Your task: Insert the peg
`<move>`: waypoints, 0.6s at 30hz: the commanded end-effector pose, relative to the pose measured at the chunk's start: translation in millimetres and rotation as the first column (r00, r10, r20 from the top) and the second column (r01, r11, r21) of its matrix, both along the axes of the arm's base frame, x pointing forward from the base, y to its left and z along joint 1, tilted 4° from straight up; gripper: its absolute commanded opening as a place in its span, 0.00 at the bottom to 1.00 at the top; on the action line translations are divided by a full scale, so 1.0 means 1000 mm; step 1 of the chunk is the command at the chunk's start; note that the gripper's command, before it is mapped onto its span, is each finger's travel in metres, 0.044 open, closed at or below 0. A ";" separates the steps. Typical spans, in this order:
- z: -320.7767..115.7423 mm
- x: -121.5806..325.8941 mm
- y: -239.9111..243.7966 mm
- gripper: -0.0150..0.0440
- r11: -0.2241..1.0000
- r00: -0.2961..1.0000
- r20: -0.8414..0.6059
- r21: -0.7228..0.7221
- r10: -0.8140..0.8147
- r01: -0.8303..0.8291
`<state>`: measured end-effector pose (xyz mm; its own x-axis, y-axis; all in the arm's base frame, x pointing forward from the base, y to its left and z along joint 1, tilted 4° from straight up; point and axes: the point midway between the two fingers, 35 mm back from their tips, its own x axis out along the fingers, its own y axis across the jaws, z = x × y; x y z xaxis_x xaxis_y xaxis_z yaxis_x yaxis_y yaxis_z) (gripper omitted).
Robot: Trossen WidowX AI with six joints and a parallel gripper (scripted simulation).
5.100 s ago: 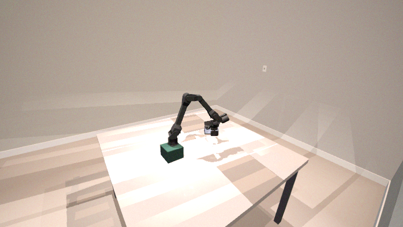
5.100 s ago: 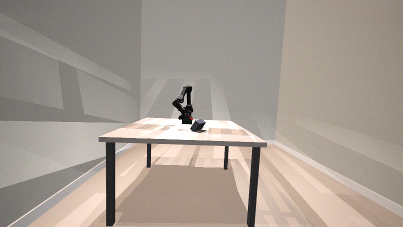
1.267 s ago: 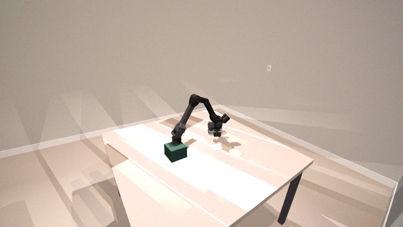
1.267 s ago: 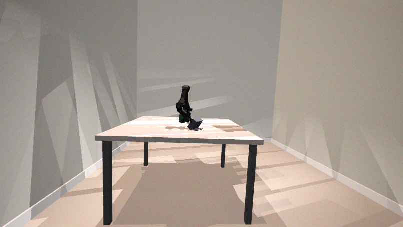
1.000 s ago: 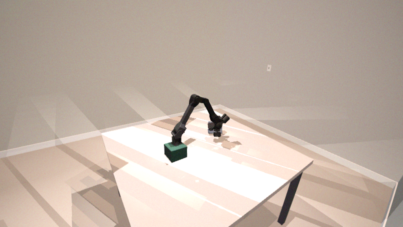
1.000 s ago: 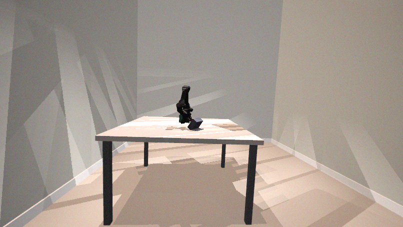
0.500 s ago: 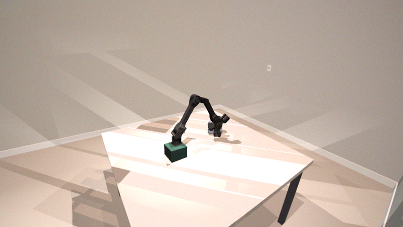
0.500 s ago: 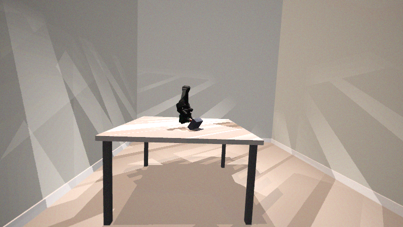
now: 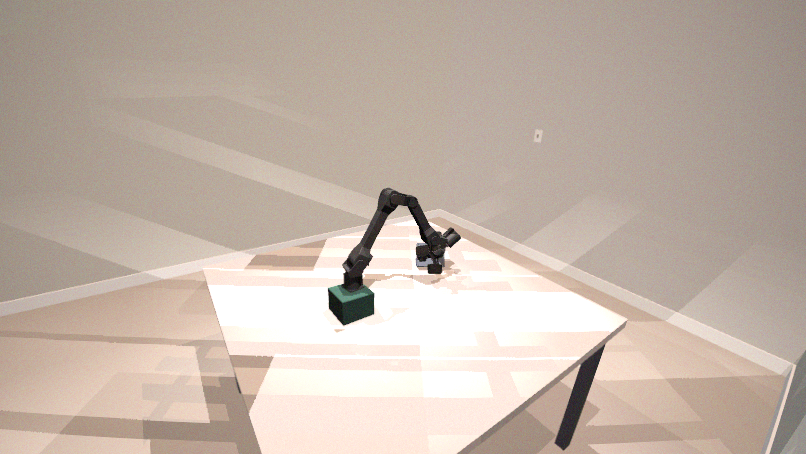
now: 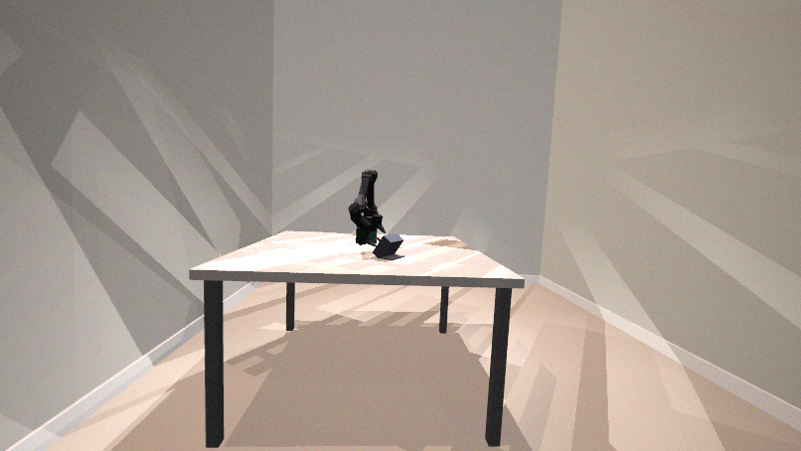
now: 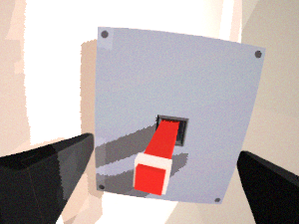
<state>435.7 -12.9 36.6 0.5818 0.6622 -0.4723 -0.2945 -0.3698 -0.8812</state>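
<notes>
The sloped panel (image 11: pixel 130 74) (image 10: pixel 388 246) is blue-grey with a square, dark-rimmed hole (image 11: pixel 182 134) near its middle. The red square peg (image 11: pixel 161 141) has a white band near its top end. Its far end is at the hole, against the upper left part of the opening, with a dark gap showing to its right. Much of the peg stands out of the face, tilted relative to it; how deep its end sits is hidden. My gripper (image 11: pixel 167 150) (image 10: pixel 378 236) is open wide, with one finger on each side of the peg and clear of it.
The panel's block stands on a thin base plate on the table (image 9: pixel 338 383) (image 10: pixel 268 263). The arm's green base block (image 9: pixel 350 304) is nearer in the top view. Screw heads mark the panel's corners. The fingers flank the panel's lower side edges in the wrist view.
</notes>
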 end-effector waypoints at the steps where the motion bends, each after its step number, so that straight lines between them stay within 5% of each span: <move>1: 0.004 -0.003 -0.006 1.00 1.000 1.000 0.004 -0.001 0.002 -0.002; 18: 0.017 -0.021 -0.030 1.00 1.000 1.000 -0.002 -0.008 0.001 -0.001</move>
<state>418.0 -39.2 49.9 0.5802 0.6566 -0.4819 -0.3014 -0.3766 -0.8760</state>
